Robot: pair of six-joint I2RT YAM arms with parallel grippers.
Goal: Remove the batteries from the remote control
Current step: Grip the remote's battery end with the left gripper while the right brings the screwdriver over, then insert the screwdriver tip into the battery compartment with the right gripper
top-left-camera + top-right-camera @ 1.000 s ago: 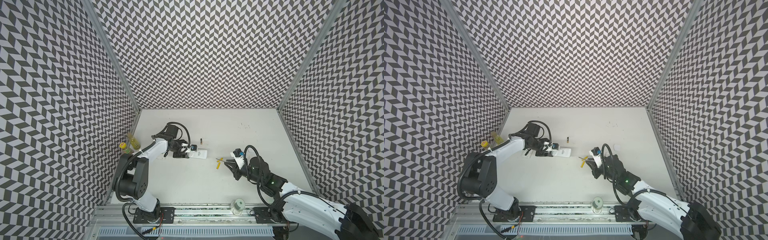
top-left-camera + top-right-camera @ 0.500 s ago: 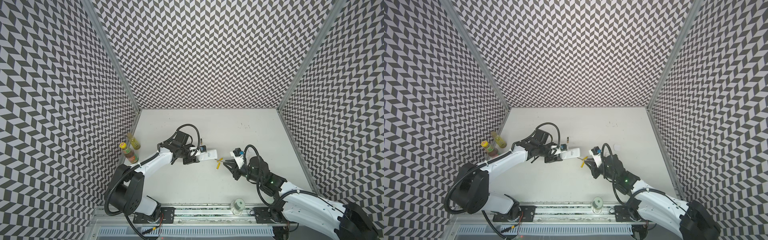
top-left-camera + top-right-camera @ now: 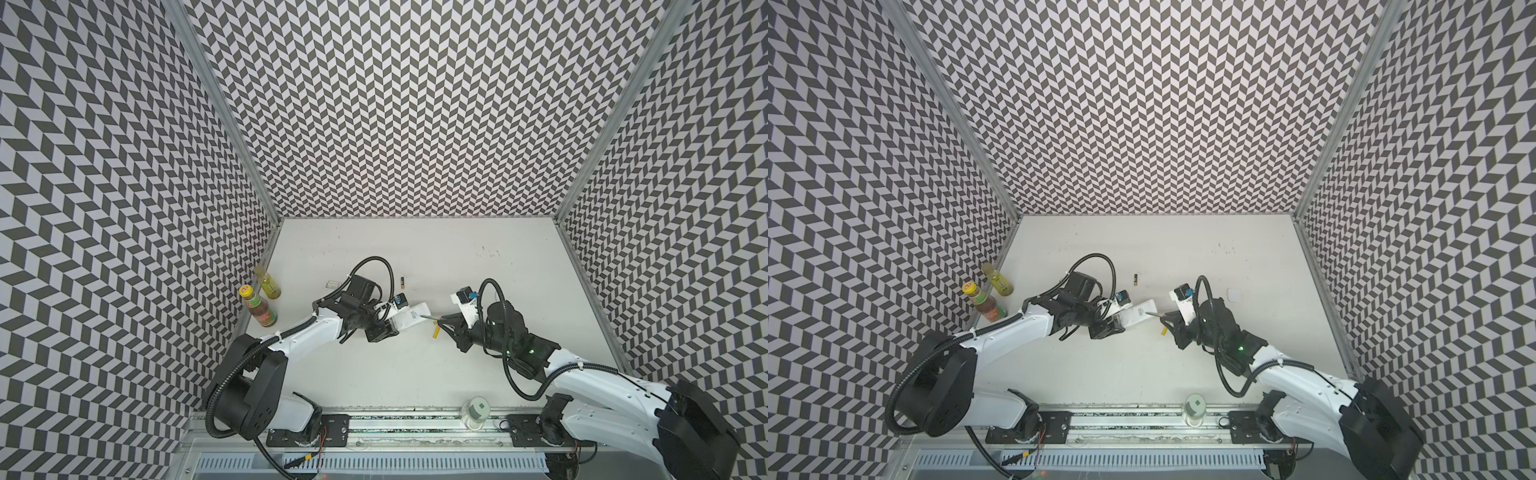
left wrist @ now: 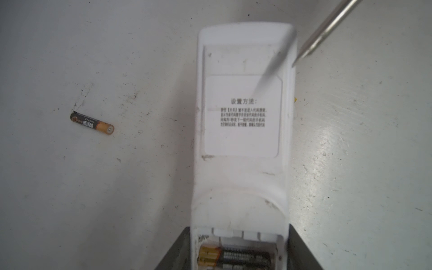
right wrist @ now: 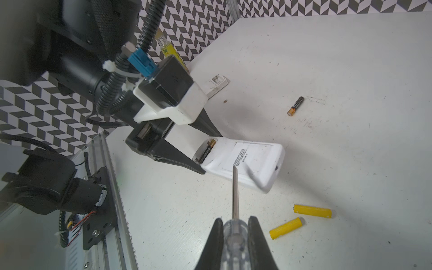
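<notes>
Our left pincer (image 5: 211, 154), clamped around the white plastic remote control (image 5: 264, 154), has swung it to the clear-handled screwdriver (image 5: 235, 194) pinched tight in our right pincer (image 5: 235, 219). A black gold-ended battery (image 4: 233, 257) still sits inside.

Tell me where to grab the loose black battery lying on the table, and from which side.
Take the black battery at mid-length, coming straight down from above, jaws either side of its slim body. It lies flat on the table, apart from the remote, so its round sides are free.
</notes>
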